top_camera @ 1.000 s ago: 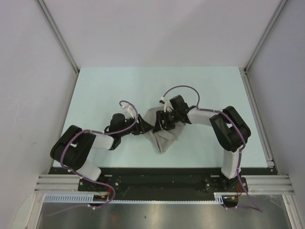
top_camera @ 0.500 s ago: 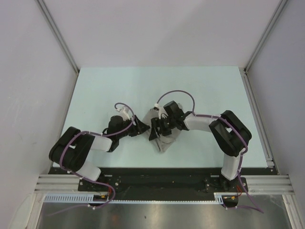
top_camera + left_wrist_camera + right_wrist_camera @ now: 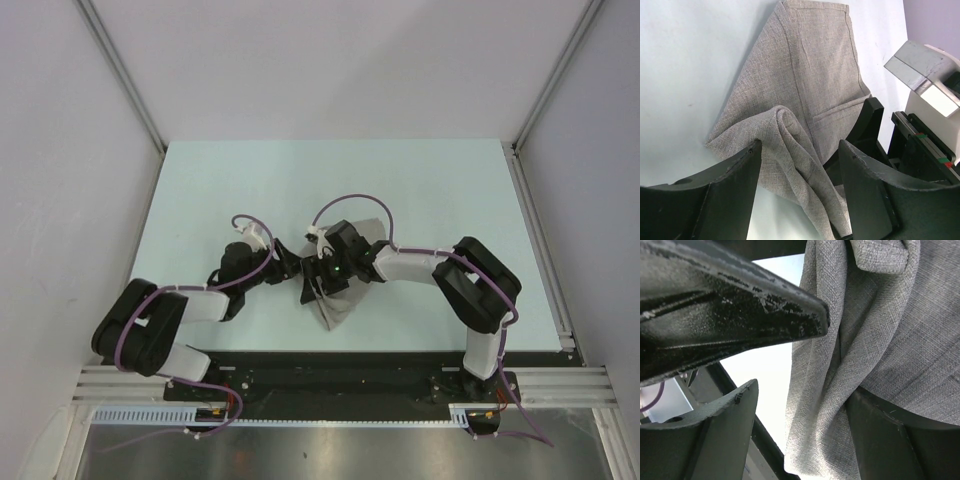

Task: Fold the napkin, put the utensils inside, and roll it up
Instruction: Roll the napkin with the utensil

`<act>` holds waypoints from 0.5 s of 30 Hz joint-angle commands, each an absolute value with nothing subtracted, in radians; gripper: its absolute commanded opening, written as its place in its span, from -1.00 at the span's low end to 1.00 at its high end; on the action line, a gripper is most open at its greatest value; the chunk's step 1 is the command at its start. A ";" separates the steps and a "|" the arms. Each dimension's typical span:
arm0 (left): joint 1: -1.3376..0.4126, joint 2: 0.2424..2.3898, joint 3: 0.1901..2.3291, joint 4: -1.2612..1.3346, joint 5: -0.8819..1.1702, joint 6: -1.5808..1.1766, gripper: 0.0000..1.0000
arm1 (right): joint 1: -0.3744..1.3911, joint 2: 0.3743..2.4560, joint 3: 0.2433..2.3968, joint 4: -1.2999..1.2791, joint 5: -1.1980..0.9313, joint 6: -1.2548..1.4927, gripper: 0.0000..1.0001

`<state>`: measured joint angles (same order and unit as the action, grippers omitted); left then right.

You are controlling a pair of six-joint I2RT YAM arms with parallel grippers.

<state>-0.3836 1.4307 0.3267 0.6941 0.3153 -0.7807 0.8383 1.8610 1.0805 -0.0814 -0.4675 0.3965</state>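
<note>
The light-grey napkin lies bunched and twisted on the table between my two arms. My left gripper reaches in from the left and stands open, with a raised fold of the napkin running loosely between its fingers. My right gripper comes from the right, also open, and a fold of the napkin runs between its fingers. The two grippers are nearly touching: the left one's finger crosses the top of the right wrist view. No utensils are in view.
The pale blue table is walled by white panels at the back and sides. A metal rail runs along the near edge behind the arm bases, and another rail lines the right side.
My right gripper has swept left and slightly nearer, dragging the napkin into a tighter bunch. The left gripper has drawn back a little to the left.
</note>
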 commanded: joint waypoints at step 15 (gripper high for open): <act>-0.376 1.588 0.325 0.907 0.350 -0.865 0.33 | 0.919 1.706 1.077 -0.135 -0.144 0.270 0.93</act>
